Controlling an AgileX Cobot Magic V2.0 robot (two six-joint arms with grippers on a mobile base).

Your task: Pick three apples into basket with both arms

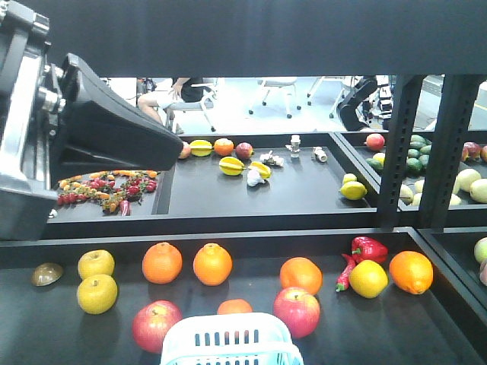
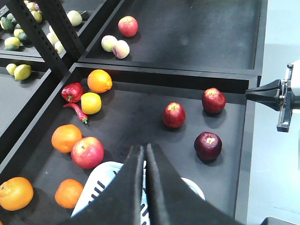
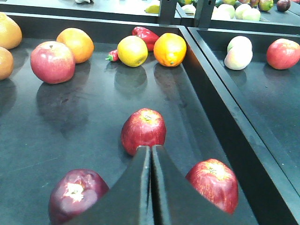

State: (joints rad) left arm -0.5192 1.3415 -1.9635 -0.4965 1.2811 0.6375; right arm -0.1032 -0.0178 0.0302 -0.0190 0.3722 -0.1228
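Both closed | left hand [image 2: 144, 149] over basket [image 2: 99, 182] | right hand [image 3: 151, 151] above apples [image 3: 143, 130]

Near tray [image 1: 61, 334], front cam: 5 oranges [image 1: 162, 262] [image 1: 212, 264] [image 1: 300, 274] [image 1: 235, 307] [image 1: 411, 271], 2 apples [image 1: 157, 325] [image 1: 297, 311], 3 yellow fruits [image 1: 96, 263] [image 1: 97, 293] [image 1: 368, 278], 1 pepper [image 1: 369, 249], 1 chili [image 1: 344, 278], 1 basket [image 1: 228, 334]. Rt wrist cam: 3 more dark-red apples [image 3: 143, 130] [image 3: 212, 183] [image 3: 75, 194], so 5 apples total.

Left gripper [image 2: 143, 148] and right gripper [image 3: 151, 149]: paired matte black wedge fingers, smooth, tapering to narrow tips. Front view: arm [image 1: 106, 133], a black angular shell on a silver-grey metal bracket [image 1: 23, 106] with round bolts.
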